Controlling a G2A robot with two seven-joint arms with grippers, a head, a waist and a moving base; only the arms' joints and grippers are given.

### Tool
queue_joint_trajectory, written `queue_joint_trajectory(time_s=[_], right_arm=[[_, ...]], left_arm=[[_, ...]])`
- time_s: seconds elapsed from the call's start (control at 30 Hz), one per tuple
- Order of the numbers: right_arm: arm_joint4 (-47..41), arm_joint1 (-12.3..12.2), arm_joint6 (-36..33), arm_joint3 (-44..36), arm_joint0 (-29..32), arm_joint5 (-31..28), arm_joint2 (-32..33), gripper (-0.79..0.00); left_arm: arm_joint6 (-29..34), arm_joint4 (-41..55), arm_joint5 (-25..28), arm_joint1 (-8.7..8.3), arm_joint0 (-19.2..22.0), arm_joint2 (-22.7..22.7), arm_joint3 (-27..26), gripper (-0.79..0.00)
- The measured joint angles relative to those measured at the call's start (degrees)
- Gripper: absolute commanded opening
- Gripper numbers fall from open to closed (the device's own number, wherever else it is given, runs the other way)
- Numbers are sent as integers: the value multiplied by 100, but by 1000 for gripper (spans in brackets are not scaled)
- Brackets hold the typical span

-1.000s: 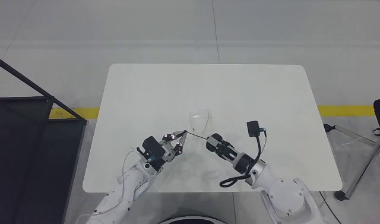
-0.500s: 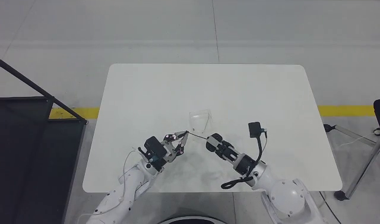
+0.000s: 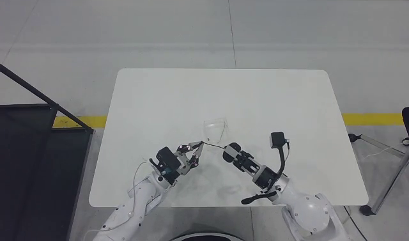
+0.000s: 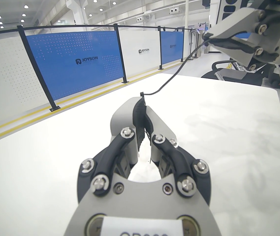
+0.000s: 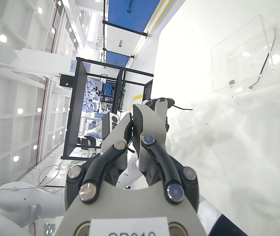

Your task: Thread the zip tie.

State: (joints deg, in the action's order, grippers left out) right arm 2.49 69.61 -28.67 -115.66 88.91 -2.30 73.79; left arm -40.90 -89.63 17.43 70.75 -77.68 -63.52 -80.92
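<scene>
your left gripper [image 4: 142, 108] and right gripper [image 5: 135, 117] each clamped the zip tie [image 4: 176, 72]; it seemed light, springy; best pinched near tips

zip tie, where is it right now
In the top view the zip tie spans the gap between the left pincer and the right pincer above the table, just on the robot's side of the clear box.

The left gripper [image 3: 197, 147] and right gripper [image 3: 225, 151] point toward each other, tips near but apart, each with fingers [image 4: 127, 116] pinched tightly together.
</scene>
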Motion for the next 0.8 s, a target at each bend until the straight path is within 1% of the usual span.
queue_joint_trajectory(time_s=[0.33, 0.67, 0.8], right_arm=[[-58, -7, 33, 92, -30, -194, -45, -785], [-174, -14, 63, 233, -35, -557, -75, -785], [-156, -16, 42, 277, -87, -511, -111, -785]], left_arm=[[13, -47, 17, -3, 6, 21, 2, -785], [8, -62, 26, -5, 10, 32, 11, -785], [-18, -56, 25, -4, 11, 38, 12, -785]])
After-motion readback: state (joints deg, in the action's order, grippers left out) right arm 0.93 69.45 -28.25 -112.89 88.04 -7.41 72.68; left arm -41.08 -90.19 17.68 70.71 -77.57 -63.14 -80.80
